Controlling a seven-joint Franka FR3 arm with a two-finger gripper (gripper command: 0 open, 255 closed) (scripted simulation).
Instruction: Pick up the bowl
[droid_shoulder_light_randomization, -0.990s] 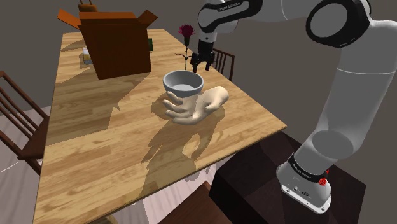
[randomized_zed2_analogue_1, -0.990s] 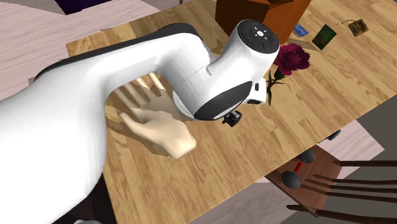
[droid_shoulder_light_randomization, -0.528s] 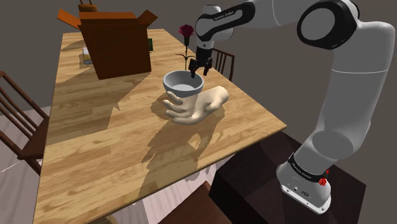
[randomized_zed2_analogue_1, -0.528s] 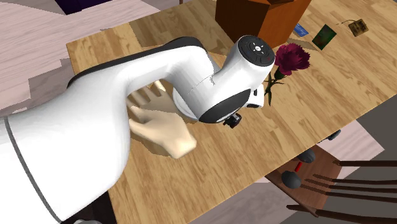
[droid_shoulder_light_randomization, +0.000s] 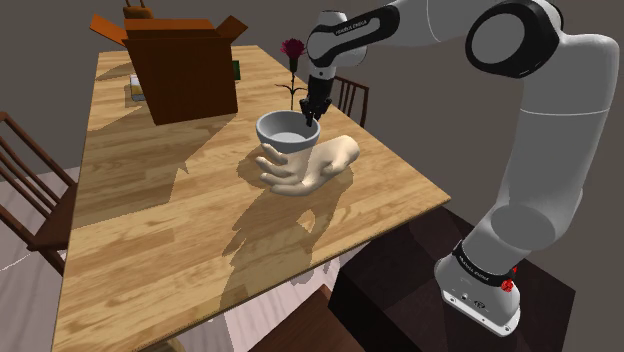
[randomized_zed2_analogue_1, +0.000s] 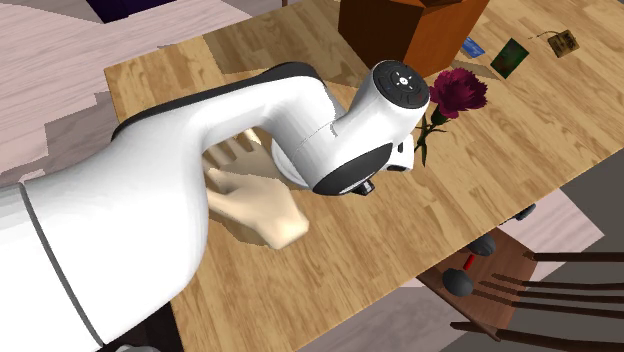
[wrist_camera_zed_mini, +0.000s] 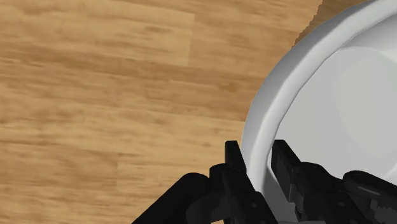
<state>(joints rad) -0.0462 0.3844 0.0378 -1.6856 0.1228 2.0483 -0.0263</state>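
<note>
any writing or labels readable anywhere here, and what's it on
Nothing reads clearly.
Lettering on the arm's wrist link: too small to read.
Lettering on the arm's base ring: too small to read.
Small cards: print illegible.
Bowl: no marks.

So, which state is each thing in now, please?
bowl, upright, empty, resting on the hand-shaped stand
gripper, jaws shut on the bowl's rim
cardboard box, top flaps open
rose, standing upright
</note>
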